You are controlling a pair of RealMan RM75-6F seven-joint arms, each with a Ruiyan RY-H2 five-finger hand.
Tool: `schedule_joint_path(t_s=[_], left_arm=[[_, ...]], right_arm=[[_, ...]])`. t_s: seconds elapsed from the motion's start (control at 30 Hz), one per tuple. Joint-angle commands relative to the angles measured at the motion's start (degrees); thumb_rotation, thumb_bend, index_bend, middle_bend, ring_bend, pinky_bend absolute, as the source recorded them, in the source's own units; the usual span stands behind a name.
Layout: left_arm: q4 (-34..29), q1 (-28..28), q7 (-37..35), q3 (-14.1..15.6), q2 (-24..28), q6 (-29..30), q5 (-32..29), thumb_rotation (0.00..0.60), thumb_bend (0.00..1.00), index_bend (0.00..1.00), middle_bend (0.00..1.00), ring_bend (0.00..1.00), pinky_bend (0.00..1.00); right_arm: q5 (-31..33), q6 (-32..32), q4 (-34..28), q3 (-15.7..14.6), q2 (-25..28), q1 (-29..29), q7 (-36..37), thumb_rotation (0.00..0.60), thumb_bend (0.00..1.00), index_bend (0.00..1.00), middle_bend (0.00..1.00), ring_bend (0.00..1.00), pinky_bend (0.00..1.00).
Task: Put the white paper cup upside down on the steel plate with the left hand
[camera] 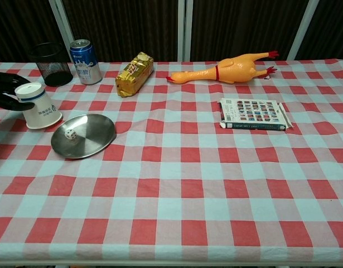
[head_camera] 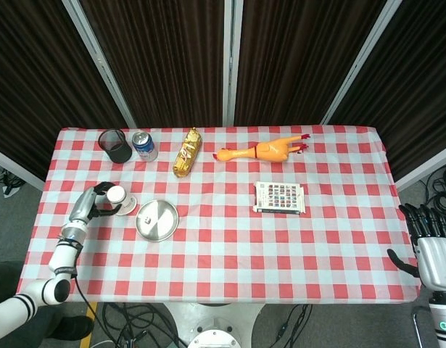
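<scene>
Gripped the white paper cup [camera: 39, 110] at the far left edge of the table [head_camera: 230, 239] with the left hand [head_camera: 94, 204], dark fingers [camera: 5, 96] curled round its upper part near the closed end, thumb side visible in the chest view; cup already mouth-down but tilted, its rim low toward the steel plate [camera: 93, 139] just beside it on the right. Best handled, by judgement, with a light squeeze so the thin wall kept its shape, a small lift to clear the plate's raised edge, a short carry rightward and a level set-down. Worth minding the small white die [camera: 72, 134] on the plate, since a rim landing on it would leave the cup rocking. Further right, well apart, lay the gold snack packet [camera: 134, 73], the rubber chicken [camera: 227, 69] and the book [camera: 254, 114]. Hung the right hand [head_camera: 428, 243] off the table's right edge, fingers apart, holding nothing
</scene>
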Motion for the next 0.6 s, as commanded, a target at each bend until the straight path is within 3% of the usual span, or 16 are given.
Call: schedule_joint_path(t_s=[0.03,0.3,0.6], left_arm=[[-2.89,0.49,-0.80,0.71,0.61,2.98,3.04,0.600,0.33,0.45,0.37,0.26,0.26],[-9.48,0.36,-0.39,4.49,1.59,9.45,12.53,0.600,0.33,0.45,0.37,0.26,0.26],[-3.55,-1.15,4.73,7.56,-4.13,11.25,15.13,0.600,0.33,0.45,0.37,0.26,0.26]], right_arm=[[-0.01,0.03,-0.19,0.01,0.07,-0.02,-0.19,0.600,0.12,0.08,0.10,0.00,0.00],[0.02,-0.21,-0.37,-0.11,-0.16,-0.01,-0.44,0.600,0.12,0.08,0.11,0.00,0.00],[0.19,-0.19,-0.33,-0.02,0.01,-0.09,-0.33,0.600,0.12,0.08,0.11,0.00,0.00]])
